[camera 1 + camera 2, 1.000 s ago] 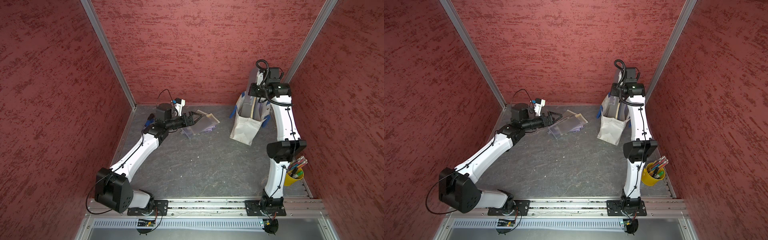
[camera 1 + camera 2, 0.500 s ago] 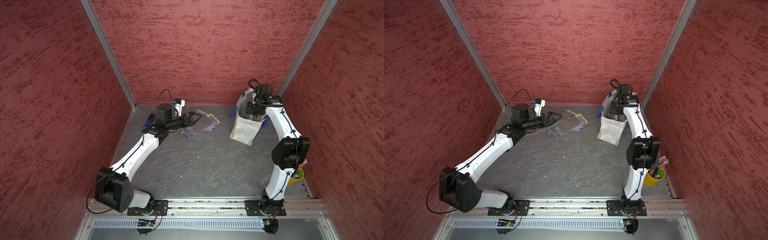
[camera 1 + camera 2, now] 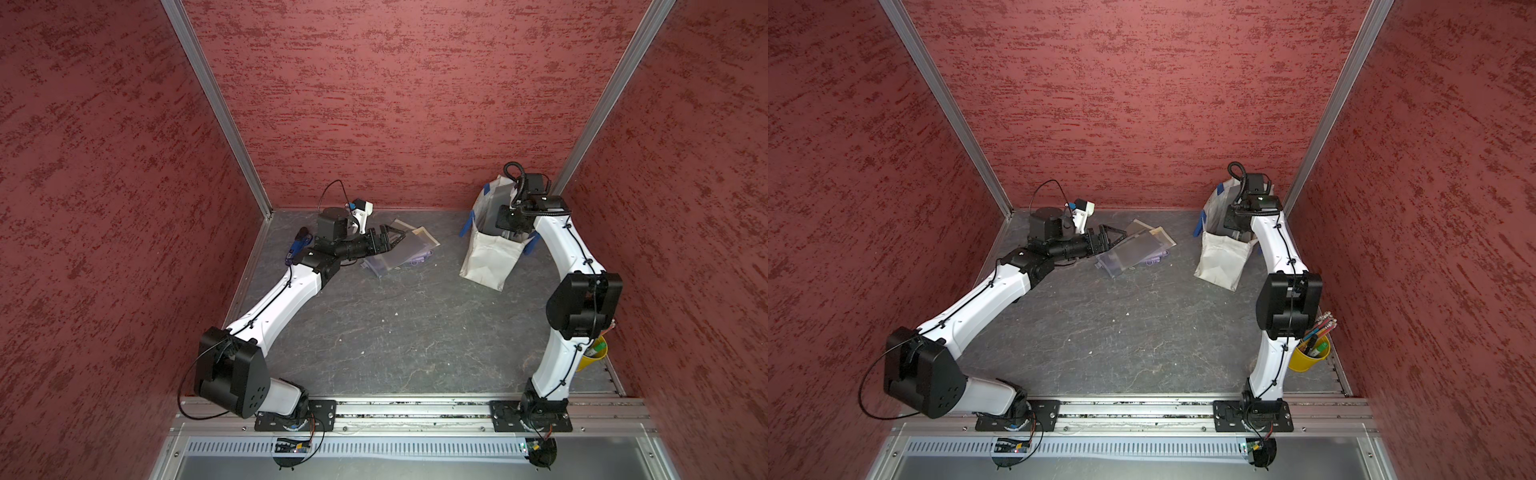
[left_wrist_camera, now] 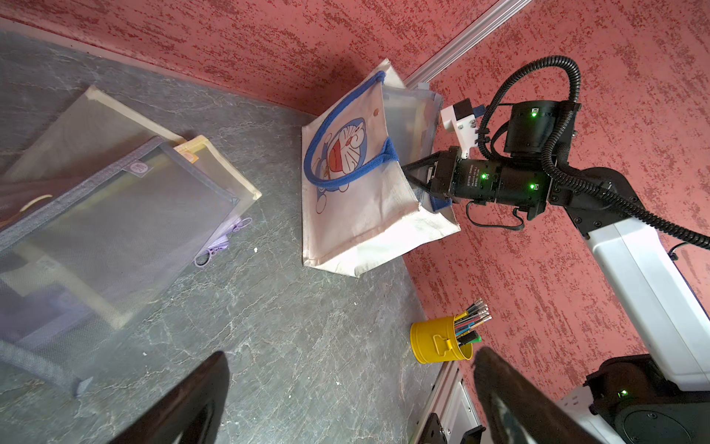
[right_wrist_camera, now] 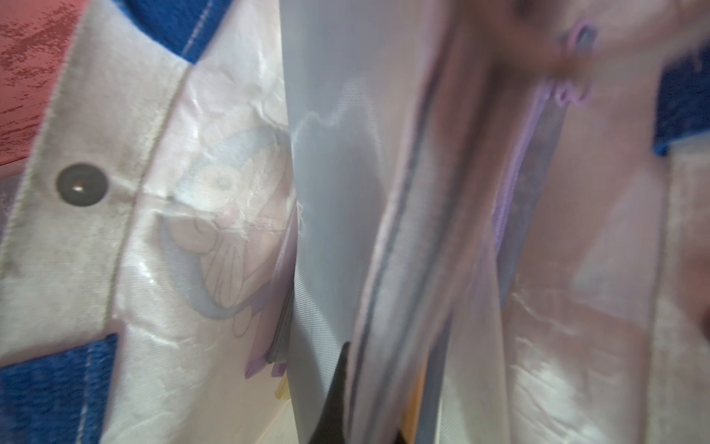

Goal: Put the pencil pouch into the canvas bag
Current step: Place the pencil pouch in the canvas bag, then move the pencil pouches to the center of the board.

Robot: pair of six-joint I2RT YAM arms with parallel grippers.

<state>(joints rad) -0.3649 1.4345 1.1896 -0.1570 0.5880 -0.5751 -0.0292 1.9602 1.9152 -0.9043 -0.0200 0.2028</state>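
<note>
- The pencil pouch (image 4: 407,115) stands inside the canvas bag (image 4: 361,215), with its upper edge clear of the rim. If it is let go while propped on what sits in there (other flat pouches seem to be inside, blurred in the right wrist view), it may remain sticking out rather than settle.
- The bag is soft and stands unbraced near the back corner. A finger catching its wall or the blue handle (image 4: 390,153) on the way out could drag or tip it.
- The right gripper (image 4: 417,175) reaches into the bag's mouth with its jaws pressed together, by my reading pinching the pouch's edge.
- The left gripper (image 3: 395,240) is spread wide and empty above the spare pouches (image 3: 399,253) on the table (image 3: 395,332), well apart from the bag.
</note>
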